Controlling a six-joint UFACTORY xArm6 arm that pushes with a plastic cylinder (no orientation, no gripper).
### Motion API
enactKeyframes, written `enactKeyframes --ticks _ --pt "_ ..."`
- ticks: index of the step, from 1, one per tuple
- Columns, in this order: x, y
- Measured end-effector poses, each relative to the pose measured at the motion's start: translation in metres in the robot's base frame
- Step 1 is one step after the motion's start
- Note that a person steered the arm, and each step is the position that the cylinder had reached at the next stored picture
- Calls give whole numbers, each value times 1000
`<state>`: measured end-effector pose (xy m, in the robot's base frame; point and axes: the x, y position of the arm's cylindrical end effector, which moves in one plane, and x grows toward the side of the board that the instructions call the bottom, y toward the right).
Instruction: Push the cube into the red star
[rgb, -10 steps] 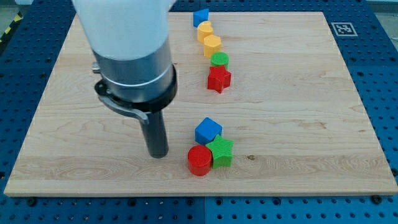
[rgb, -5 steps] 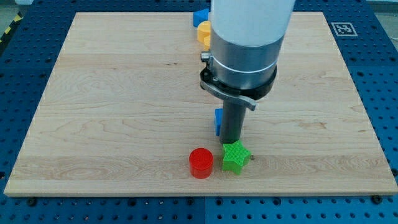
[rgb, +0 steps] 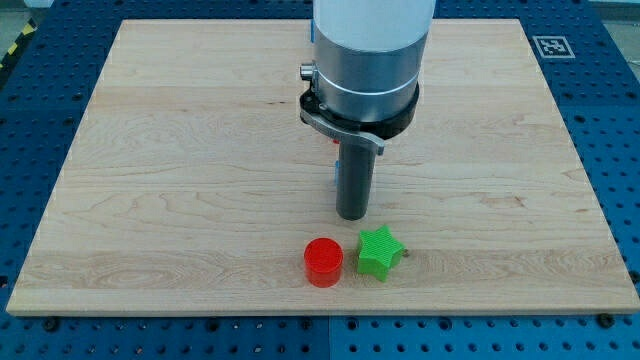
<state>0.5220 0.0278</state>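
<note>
My tip (rgb: 352, 215) rests on the wooden board (rgb: 150, 200), just above the red cylinder (rgb: 323, 261) and the green star (rgb: 379, 251), touching neither. Only a thin blue sliver of the cube (rgb: 337, 184) shows at the rod's left edge; the rest is hidden behind the rod. A small red edge that looks like the red star (rgb: 335, 141) peeks out under the arm's collar; most of it is hidden. How far the cube is from the red star cannot be told.
The arm's wide body (rgb: 365, 50) covers the row of blocks at the view's top centre. A marker tag (rgb: 551, 46) sits at the board's top right corner.
My tip swept from the left of the cluster into it, pushing the blue cube away from the red cylinder and green star towards the view's top. The green star shifted slightly right.
</note>
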Motion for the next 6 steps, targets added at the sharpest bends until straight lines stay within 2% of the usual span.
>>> enactKeyframes --ticks 2,4,6 --pt "-29 0" --pt "-22 -20" --pt "56 -119"
